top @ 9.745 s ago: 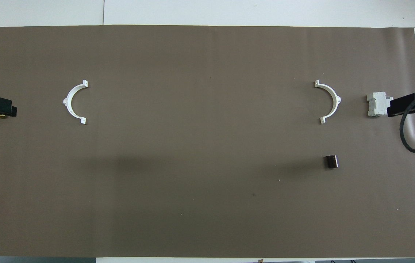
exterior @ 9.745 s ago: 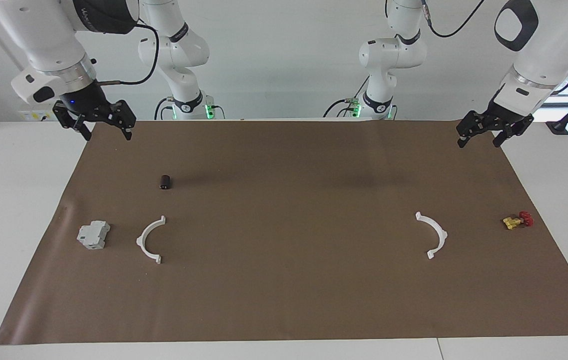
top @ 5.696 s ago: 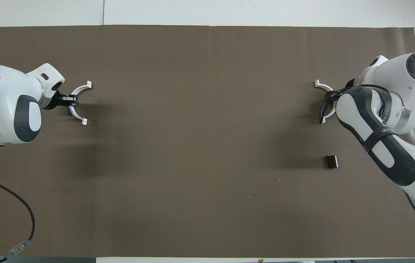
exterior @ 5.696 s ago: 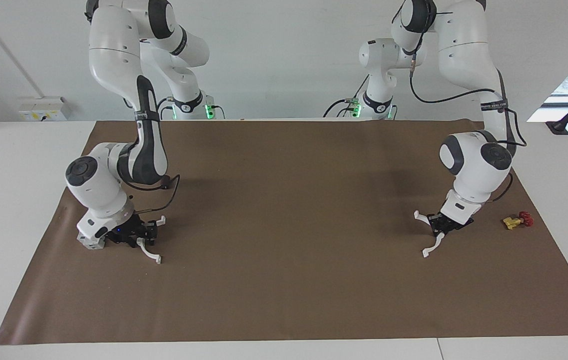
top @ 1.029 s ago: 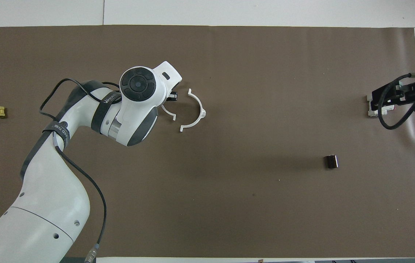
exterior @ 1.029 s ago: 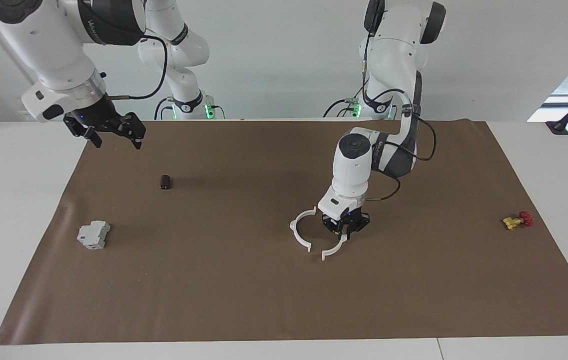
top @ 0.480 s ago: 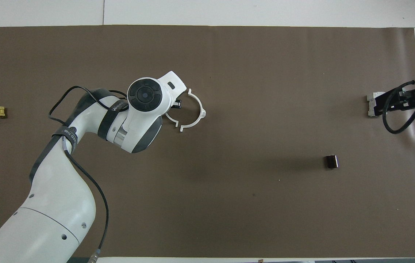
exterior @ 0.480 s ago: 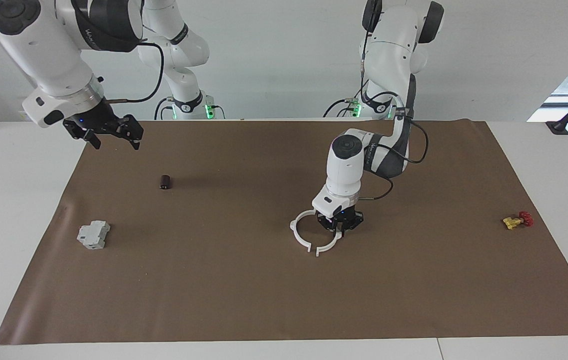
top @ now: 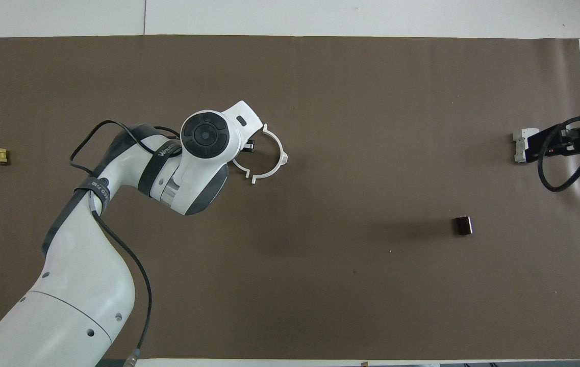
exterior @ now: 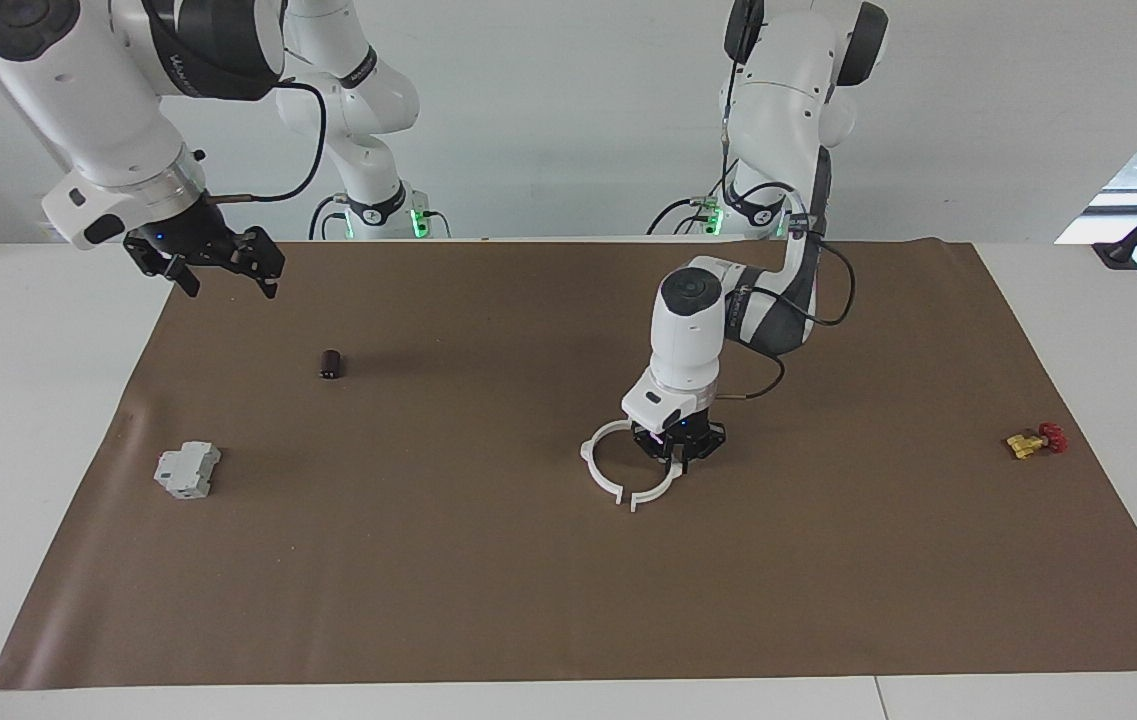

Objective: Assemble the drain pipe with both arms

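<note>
Holding one half-ring [exterior: 658,492] clamped in the left gripper [exterior: 676,455] near the table's middle, tabs nearly meeting the other half-ring [exterior: 592,462] lying there, for closing the drain pipe [top: 269,176] (right gripper [exterior: 220,268] waiting, fingers apart, over the right side).

Left gripper [exterior: 676,456] low, jaws closed — right gripper [exterior: 218,268] raised, jaws spread.
</note>
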You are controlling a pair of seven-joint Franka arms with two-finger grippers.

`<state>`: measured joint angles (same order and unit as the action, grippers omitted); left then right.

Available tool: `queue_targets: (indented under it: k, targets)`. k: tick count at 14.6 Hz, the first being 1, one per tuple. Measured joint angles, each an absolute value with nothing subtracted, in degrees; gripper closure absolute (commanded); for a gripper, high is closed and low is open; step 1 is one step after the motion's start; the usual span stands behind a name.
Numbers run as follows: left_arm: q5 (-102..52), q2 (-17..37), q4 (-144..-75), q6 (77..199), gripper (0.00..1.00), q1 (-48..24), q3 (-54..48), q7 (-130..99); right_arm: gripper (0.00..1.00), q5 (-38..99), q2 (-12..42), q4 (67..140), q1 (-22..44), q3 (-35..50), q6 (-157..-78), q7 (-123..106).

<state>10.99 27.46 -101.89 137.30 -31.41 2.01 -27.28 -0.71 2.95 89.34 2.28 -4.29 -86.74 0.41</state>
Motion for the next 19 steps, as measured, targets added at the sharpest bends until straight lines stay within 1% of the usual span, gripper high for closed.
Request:
queue_targets:
  k: [9,10,11,12,13,14,19]
  targets:
    - [11.34,26.6,-103.22,137.3,1.0,-32.82,2.11,-27.22,0.0,-0.71,2.88,89.43,1.82,-4.29,-86.86,-0.41]
    - [11.34,26.46,-103.42,137.3,0.89,-32.93,2.11,-27.22,0.0,-0.71,2.87,89.43,1.81,-4.3,-86.88,-0.41]
    - [11.35,26.34,-103.6,137.3,0.59,-33.04,2.11,-27.23,0.0,-0.71,2.87,89.43,1.81,-4.3,-86.88,-0.41]
    - [11.35,26.25,-103.73,137.3,0.33,-33.13,2.11,-27.23,0.0,-0.71,2.87,89.43,1.81,-4.3,-86.89,-0.41]
    - [11.3,26.26,-104.02,137.29,0.11,-33.29,2.0,-27.33,0.0,-0.71,2.87,89.43,1.81,-4.3,-86.89,-0.41]
    - [11.3,26.28,-104.57,137.32,0.0,-33.65,1.76,-27.63,0.0,-0.71,2.85,89.43,1.81,-4.3,-86.9,-0.41]
    - [11.23,26.27,-104.82,137.75,0.0,-34.3,1.61,-28.33,0.0,-0.71,2.56,89.43,1.81,-4.3,-86.9,-0.42]
